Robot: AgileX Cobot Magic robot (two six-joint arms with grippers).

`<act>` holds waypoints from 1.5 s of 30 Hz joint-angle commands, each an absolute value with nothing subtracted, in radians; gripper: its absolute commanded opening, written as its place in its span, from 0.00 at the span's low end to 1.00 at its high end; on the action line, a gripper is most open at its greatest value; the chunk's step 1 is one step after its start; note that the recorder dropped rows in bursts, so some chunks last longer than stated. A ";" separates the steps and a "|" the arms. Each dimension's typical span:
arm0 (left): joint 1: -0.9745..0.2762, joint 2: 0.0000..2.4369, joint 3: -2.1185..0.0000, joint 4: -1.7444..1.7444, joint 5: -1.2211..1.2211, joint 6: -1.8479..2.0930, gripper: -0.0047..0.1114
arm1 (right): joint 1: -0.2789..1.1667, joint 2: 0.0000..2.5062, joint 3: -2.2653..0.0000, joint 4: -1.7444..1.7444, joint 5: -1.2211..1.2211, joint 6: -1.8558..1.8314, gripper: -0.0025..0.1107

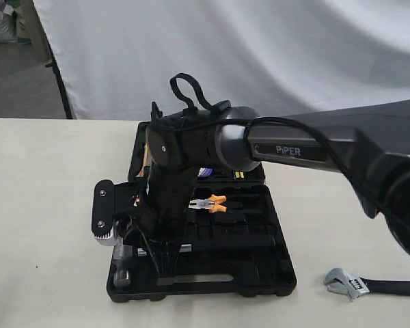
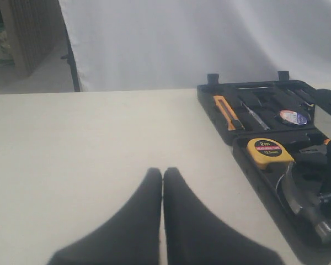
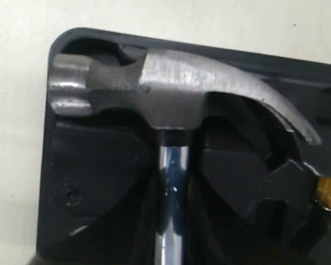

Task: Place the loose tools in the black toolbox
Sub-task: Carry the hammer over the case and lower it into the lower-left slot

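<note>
Progress: hammer (image 3: 171, 94) is lying bedded in the black toolbox (image 1: 260, 283), tape roll (image 2: 293, 117) is sitting in its lid (image 2: 209, 96), wrench (image 1: 348, 282) is lying outside on the bench (image 1: 48, 205). Opening of right gripper (image 1: 157, 263), over the hammer, cannot be told; left gripper (image 2: 163, 187) is hovering closed, empty.

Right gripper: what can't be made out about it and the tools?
Right gripper: exterior view, hidden beneath the right arm; right wrist view, lost in dark shapes beside the hammer shaft. Open or shut unclear.
Wrench: handle end cut off by exterior view's right edge.
</note>
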State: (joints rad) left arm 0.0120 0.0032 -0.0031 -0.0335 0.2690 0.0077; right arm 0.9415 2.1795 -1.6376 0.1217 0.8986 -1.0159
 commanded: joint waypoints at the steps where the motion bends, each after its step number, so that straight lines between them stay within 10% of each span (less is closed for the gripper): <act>1: 0.006 0.000 0.000 -0.030 0.269 0.000 0.05 | 0.944 2.198 -1.641 0.112 0.883 -0.999 0.02; 45: 0.006 0.000 0.000 -0.030 0.269 0.000 0.05 | 0.944 2.216 -1.639 0.000 0.955 -0.875 0.02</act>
